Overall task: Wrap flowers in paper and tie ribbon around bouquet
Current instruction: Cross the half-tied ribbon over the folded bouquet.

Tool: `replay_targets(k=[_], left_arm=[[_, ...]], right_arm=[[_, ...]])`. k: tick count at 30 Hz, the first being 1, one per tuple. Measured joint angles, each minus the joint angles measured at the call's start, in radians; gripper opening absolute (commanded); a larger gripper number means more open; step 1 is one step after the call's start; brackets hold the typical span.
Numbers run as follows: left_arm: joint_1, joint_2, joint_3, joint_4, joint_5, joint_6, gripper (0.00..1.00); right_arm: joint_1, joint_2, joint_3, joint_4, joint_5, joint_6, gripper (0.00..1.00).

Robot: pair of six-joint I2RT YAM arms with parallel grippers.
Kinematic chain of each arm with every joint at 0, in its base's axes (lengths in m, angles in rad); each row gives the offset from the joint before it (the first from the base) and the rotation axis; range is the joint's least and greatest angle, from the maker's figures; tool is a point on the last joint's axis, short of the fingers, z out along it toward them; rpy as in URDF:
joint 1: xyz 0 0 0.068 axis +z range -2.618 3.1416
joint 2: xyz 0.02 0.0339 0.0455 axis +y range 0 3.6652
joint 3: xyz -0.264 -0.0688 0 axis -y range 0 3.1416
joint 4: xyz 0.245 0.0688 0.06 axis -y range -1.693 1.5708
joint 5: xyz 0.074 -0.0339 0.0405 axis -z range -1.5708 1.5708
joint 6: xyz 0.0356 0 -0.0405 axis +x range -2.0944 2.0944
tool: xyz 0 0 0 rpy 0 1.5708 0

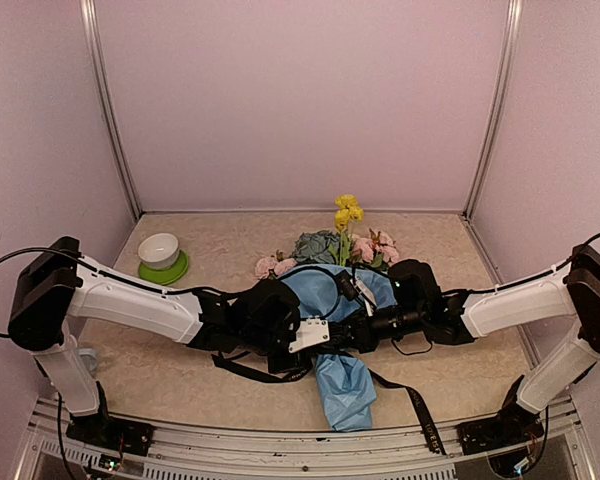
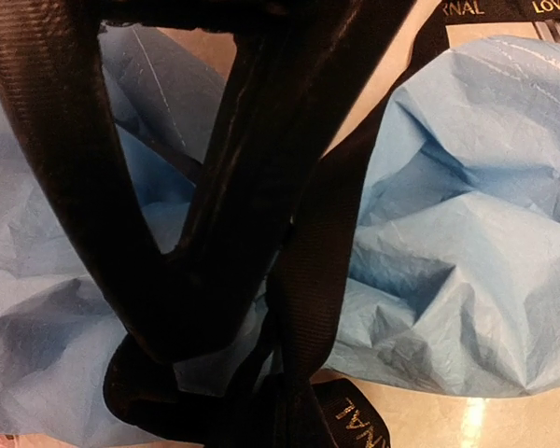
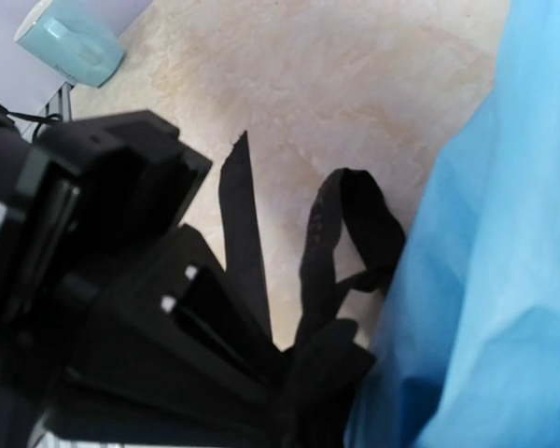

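Bouquet (image 1: 332, 288) lies mid-bench (image 1: 210, 245), already wrapped — tying step: L pincer (image 2: 191, 317) & R pincer (image 3: 299, 373) both clamped shut on black ribbon (image 2: 317, 280) at its waist — next, prob. pull ends apart evenly to cinch knot.

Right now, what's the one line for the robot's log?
step: tying ribbon | left gripper: shut on ribbon | right gripper: shut on ribbon | flowers: wrapped in paper

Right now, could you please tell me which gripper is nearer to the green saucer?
The left. The left gripper is over the bouquet, to the right of the green saucer; the right gripper meets it from farther right.
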Motion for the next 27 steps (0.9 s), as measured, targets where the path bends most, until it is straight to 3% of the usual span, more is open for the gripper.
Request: replay_targets(k=[8, 13, 22, 27], left_arm=[[0.032, -0.071, -0.034, 0.083, 0.106, -0.069, 0.00], [0.058, -0.032, 0.023, 0.072, 0.129, -0.135, 0.00], [0.068, 0.064, 0.090, 0.037, 0.112, -0.199, 0.04], [0.075, 0.089, 0.121, 0.000, 0.089, -0.225, 0.05]], right_arm=[[0.000, 0.000, 0.000, 0.013, -0.028, 0.012, 0.00], [-0.005, -0.001, 0.000, 0.037, -0.046, 0.049, 0.00], [-0.009, -0.005, 0.001, 0.033, -0.068, 0.074, 0.26], [-0.034, -0.022, 0.044, -0.079, -0.046, 0.034, 0.26]])
